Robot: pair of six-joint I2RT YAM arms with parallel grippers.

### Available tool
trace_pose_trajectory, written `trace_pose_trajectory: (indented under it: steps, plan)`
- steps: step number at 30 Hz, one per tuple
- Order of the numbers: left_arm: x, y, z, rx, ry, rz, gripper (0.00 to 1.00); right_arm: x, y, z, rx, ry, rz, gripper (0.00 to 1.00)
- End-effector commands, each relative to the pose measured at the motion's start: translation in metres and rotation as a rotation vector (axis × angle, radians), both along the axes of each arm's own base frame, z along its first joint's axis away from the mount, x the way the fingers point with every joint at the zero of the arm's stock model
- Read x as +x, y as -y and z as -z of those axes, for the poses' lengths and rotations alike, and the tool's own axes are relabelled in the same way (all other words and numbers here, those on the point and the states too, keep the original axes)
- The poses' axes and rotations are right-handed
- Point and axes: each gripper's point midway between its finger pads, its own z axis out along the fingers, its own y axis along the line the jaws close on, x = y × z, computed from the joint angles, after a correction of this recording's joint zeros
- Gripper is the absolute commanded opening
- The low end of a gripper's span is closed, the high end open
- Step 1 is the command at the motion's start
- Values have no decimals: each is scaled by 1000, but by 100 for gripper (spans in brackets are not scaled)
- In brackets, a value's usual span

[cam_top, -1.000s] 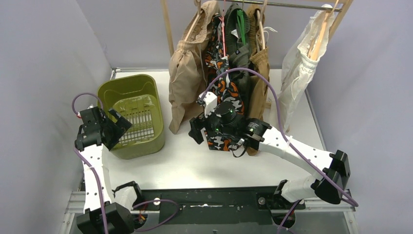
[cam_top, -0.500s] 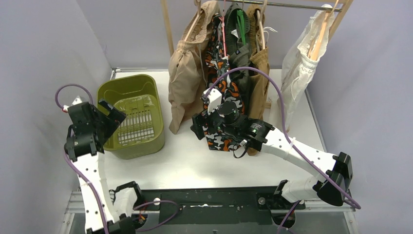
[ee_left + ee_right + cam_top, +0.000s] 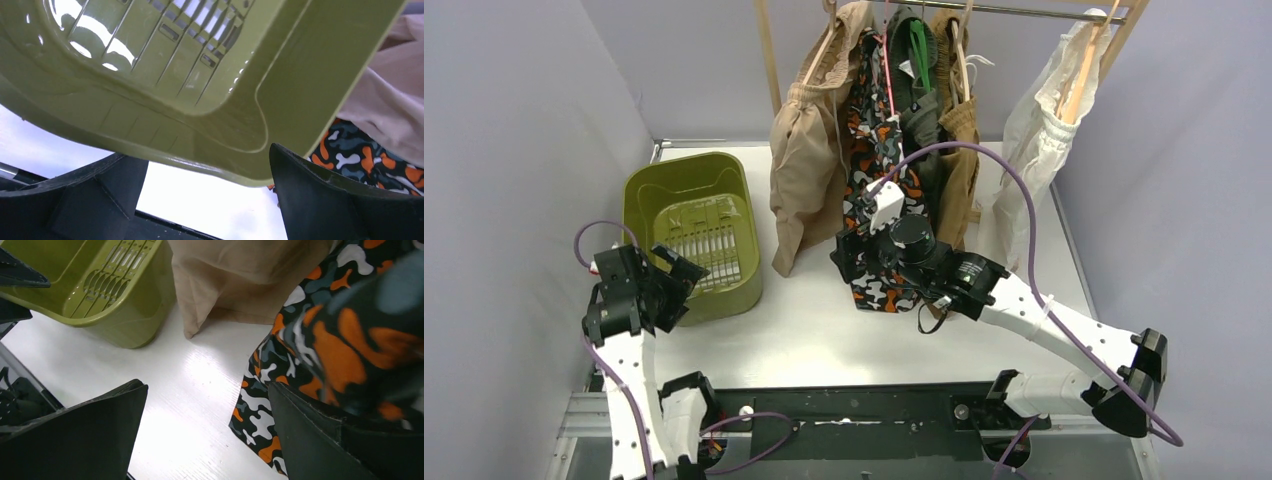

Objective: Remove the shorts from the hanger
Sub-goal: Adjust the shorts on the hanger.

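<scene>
All five pairs of the shorts hang on hangers from a rail point(image 3: 1024, 11) at the back of the white, glossy worktop point(image 3: 824, 335): beige shorts point(image 3: 804, 160), camouflage shorts point(image 3: 876, 185), dark olive shorts point(image 3: 921, 105), brown shorts point(image 3: 959, 150) and, set apart at the right end, white shorts point(image 3: 1039, 140). The cloth is soft and limp, gathered at the waists and falling in loose folds, with the longest hems reaching down to the worktop. The right claw point(image 3: 852, 262) sits beside the middle of the camouflage pair with its jaws wide apart, the orange, black and grey cloth draped against one finger point(image 3: 320, 440) but not clamped. That placement suggests it is lining up to pinch the fabric and pull it down off its hanger. A rigid olive-green plastic basket point(image 3: 639, 190) with a slotted floor stands just left of the beige pair, probably to receive the shorts. The left claw point(image 3: 676, 280) hovers at the basket's near corner, jaws apart and holding nothing.
</scene>
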Motion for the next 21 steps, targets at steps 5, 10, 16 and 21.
trace_pose_trajectory:
  steps: [5, 10, 16, 21]
  plan:
    - [76, -50, -14, 224, 84, 48, 92, 34, 61, 9, -80, -38, 259, 98]
    - [82, -64, 14, 263, -16, 62, 92, -9, 46, 25, -121, -82, -55, 98]
    - [86, -80, 26, 315, -58, 35, 92, -71, 52, 49, -35, -238, -218, 98]
    - [100, -84, 29, 311, -54, 43, 92, -69, 97, 46, -17, -225, 19, 98]
